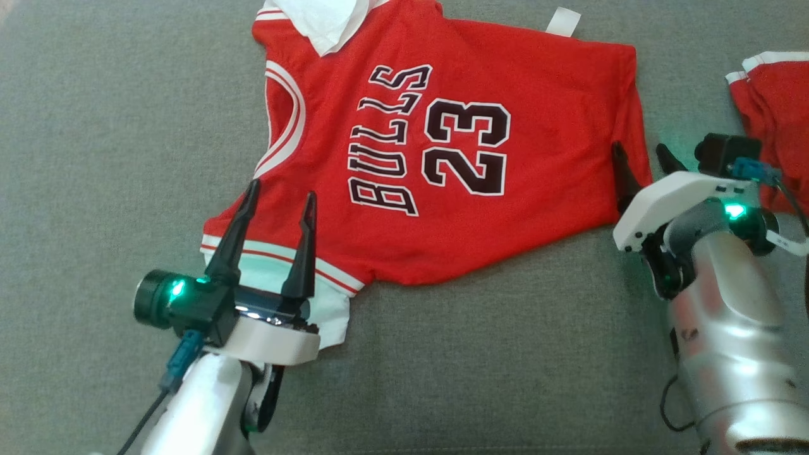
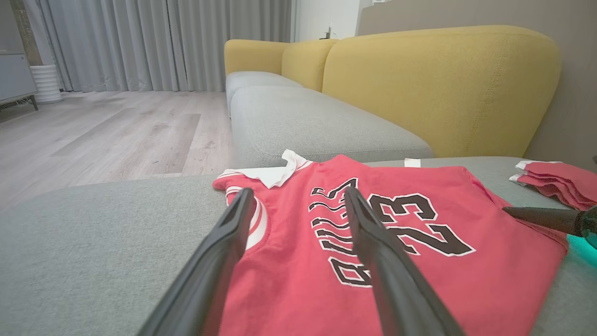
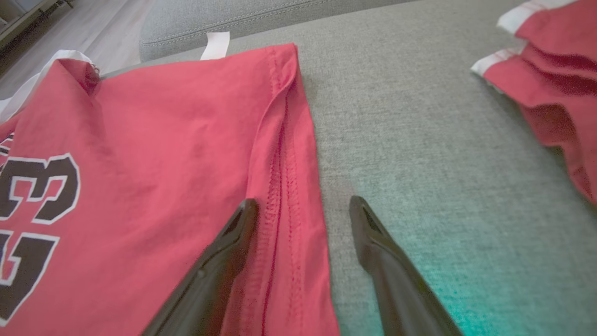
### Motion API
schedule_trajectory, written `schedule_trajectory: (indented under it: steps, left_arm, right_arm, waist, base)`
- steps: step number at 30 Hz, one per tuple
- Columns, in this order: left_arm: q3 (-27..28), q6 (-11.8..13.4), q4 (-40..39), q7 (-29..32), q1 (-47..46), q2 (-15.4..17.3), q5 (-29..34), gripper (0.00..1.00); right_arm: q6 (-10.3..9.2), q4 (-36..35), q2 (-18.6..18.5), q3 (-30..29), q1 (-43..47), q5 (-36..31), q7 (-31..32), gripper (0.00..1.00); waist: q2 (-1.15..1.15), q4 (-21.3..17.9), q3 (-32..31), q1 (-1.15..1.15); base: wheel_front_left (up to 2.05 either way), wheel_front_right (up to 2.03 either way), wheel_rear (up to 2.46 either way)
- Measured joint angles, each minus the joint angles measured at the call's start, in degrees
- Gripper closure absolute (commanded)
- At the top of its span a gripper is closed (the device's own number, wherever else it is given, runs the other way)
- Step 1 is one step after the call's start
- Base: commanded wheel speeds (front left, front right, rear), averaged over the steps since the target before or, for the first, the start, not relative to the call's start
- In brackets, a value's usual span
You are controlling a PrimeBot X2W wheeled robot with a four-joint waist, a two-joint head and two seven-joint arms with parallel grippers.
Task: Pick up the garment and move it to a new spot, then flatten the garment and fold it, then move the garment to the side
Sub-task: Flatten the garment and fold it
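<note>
Red cloth with white trim, the jersey point(image 1: 518, 221) lies spread face up on the grey sofa seat point(image 1: 114, 126), printed BULLS 23. Its long axis runs across the head view from the robot's left to its right, a little slanted. The neckline point(image 1: 287, 120) points left and the hem point(image 1: 635, 95) points right (the letters lie on their side, tops toward the left). The left gripper point(image 1: 281, 189) hangs over the near sleeve point(image 1: 268, 262) with its white band, fingers wide apart and gripping nothing. The right gripper point(image 1: 638, 151) is just as wide open and empty. It straddles the hem edge, one finger over the red cloth and the other over bare seat. A second red garment point(image 1: 780, 107) lies apart at the far right.
</note>
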Motion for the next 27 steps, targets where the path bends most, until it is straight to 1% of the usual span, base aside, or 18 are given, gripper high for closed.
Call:
schedule_trajectory:
  steps: [2, 3, 4, 5, 6, 10, 13, 15, 18, 20, 27]
  left_arm:
    - [0.1, -0.2, 0.2, 0.0, 0.0, -0.5, 0.6, 0.00]
    - [0.1, -0.5, 0.3, 0.0, 0.0, -0.7, 0.7, 0.00]
    - [0.1, -0.5, 0.4, 0.0, 0.0, -0.9, 0.9, 0.00]
    - [0.1, -0.6, 0.4, 0.0, 0.0, -1.1, 1.1, 0.00]
    - [0.2, -1.0, 0.6, 0.0, 0.0, -1.2, 1.1, 0.00]
    - [1.7, -1.1, 1.0, 0.0, 0.0, -2.1, 1.4, 0.00]
    - [2.1, -1.6, 1.3, 0.0, 0.1, -2.4, 1.6, 0.00]
    - [2.7, -1.9, 1.3, 0.0, 0.3, -2.6, 1.6, 0.00]
    - [3.7, -2.1, 1.3, 0.0, 0.6, -2.9, 2.2, 0.00]
    - [3.7, -2.1, 1.3, 0.0, 0.8, -3.0, 2.6, 0.00]
    - [5.2, -2.8, 1.1, 0.0, 3.4, -3.9, 3.1, 0.00]
  right_arm:
    - [0.00, 2.9, -0.3, 0.3, -1.6, 0.2, -0.5, 0.00]
    - [0.00, 4.0, -0.4, 0.5, -2.3, 0.1, -0.7, 0.11]
    - [0.00, 5.1, -0.6, 0.4, -3.1, -0.1, -0.9, 0.65]
    - [0.00, 6.0, -0.8, 0.3, -3.6, -0.6, -1.1, 1.00]
    - [0.00, 6.9, -0.9, 0.0, -4.2, -1.2, -1.5, 1.00]
    - [0.00, 9.0, -0.6, -0.3, -5.2, -3.0, -4.5, 1.00]
    - [0.00, 9.0, -0.7, 2.1, -5.0, -3.4, -8.8, 1.00]
    - [0.00, 7.3, -0.7, 4.5, -5.0, -4.0, -12.0, 1.00]
    - [0.00, 3.5, -0.7, 8.0, -4.9, -3.8, -15.5, 1.00]
    - [0.00, -0.1, -0.7, 9.6, -3.9, -3.3, -16.7, 1.00]
    - [0.00, -16.8, -0.7, 12.8, 3.8, -3.4, -18.2, 1.00]
  waist:
    - [0.00, 0.2, 0.0, 0.00]
    - [0.00, 0.2, 0.0, 0.00]
    - [0.00, 0.4, 0.0, 0.00]
    - [0.00, 0.5, 0.0, 0.00]
    - [0.00, 0.7, -0.1, 0.00]
    - [0.00, 1.1, -0.7, 0.00]
    - [0.00, 0.9, -1.5, 0.00]
    - [0.00, 0.7, -2.2, 0.00]
    - [0.00, 0.1, -3.2, 0.00]
    - [0.00, -0.3, -4.0, 0.00]
    - [0.00, -0.9, -7.2, -0.01]
  base:
    - [0.00, 0.00, 0.00]
    - [0.00, 0.00, 0.00]
    - [0.00, 0.00, 0.00]
    - [0.00, 0.00, 0.00]
    - [0.00, 0.00, 0.00]
    - [0.00, 0.00, 0.00]
    - [0.00, 0.00, 0.00]
    - [0.00, 0.00, 0.00]
    - [0.00, 0.00, 0.00]
    - [0.00, 0.00, 0.00]
    - [0.00, 0.00, 0.00]
